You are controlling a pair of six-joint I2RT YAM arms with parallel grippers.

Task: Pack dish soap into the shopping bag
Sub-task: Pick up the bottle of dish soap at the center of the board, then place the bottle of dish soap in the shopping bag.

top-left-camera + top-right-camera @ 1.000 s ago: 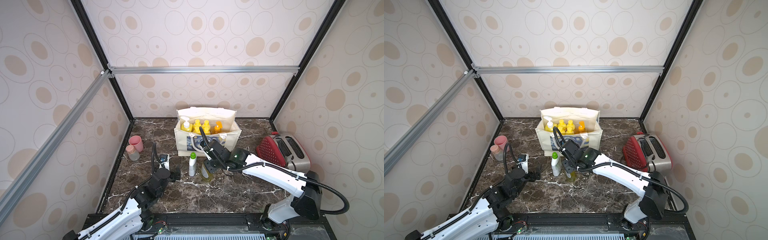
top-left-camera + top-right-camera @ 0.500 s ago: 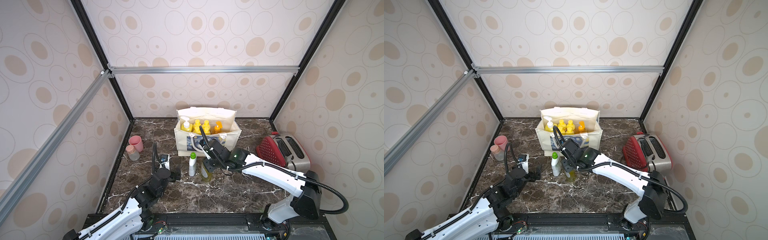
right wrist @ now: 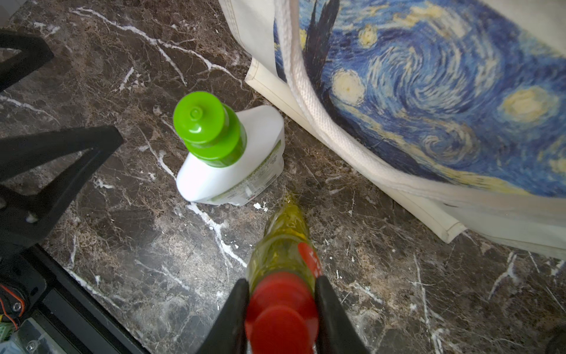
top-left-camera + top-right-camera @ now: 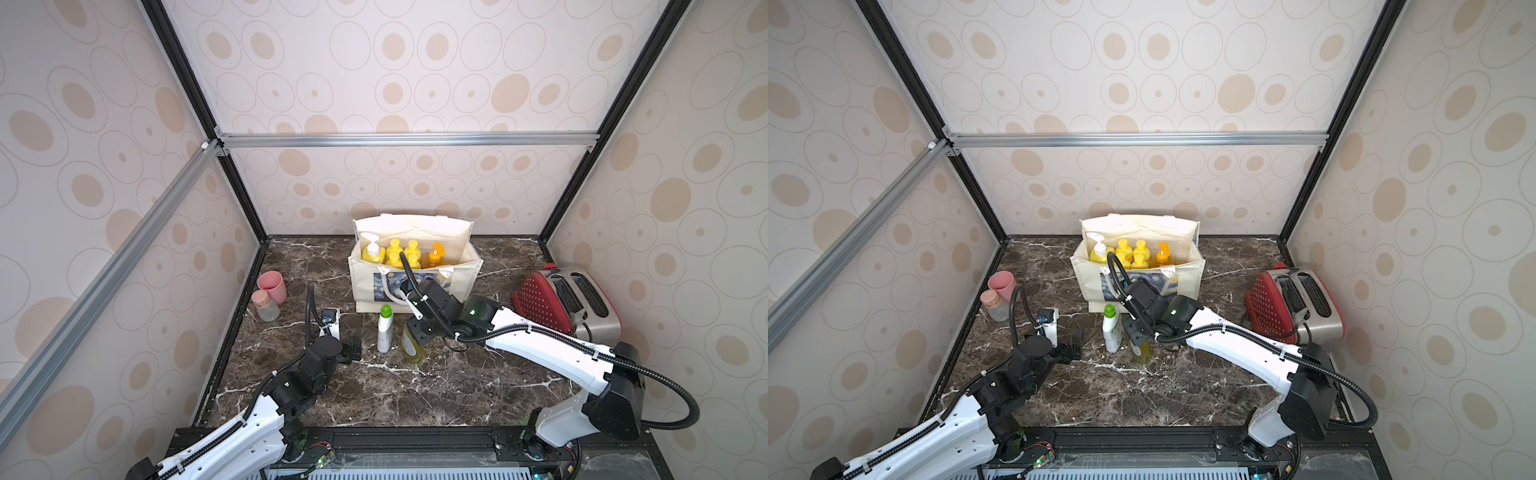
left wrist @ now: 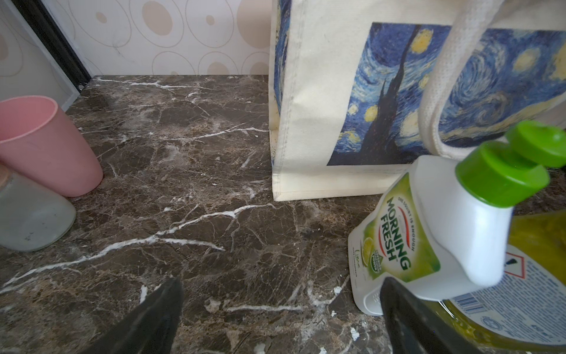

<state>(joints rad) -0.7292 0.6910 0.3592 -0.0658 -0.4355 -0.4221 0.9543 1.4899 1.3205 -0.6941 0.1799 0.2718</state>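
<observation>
Dish soap in hand is the greenish red-capped bottle (image 3: 283, 245). It stands on the marble (image 3: 153, 269) just on the near side of the shopping bag (image 4: 461, 272), right of the white green-capped bottle (image 4: 385, 332).

My right gripper (image 3: 280, 306) has its fingers (image 3: 232, 312) pressed against both sides of the red cap. My left gripper (image 5: 275, 294) gapes wide and empty, just left of the white bottle.

I judge the best move is to lift straight up (a smooth cap, a body heavy with liquid). Then I clear the bag's near rim and rope handle (image 3: 306, 101) and lower into the free right end.

In both top views my gripper hides the cap. I cannot tell how firm the pinch is, whether the base has left the marble, or what the bag's floor looks like.
</observation>
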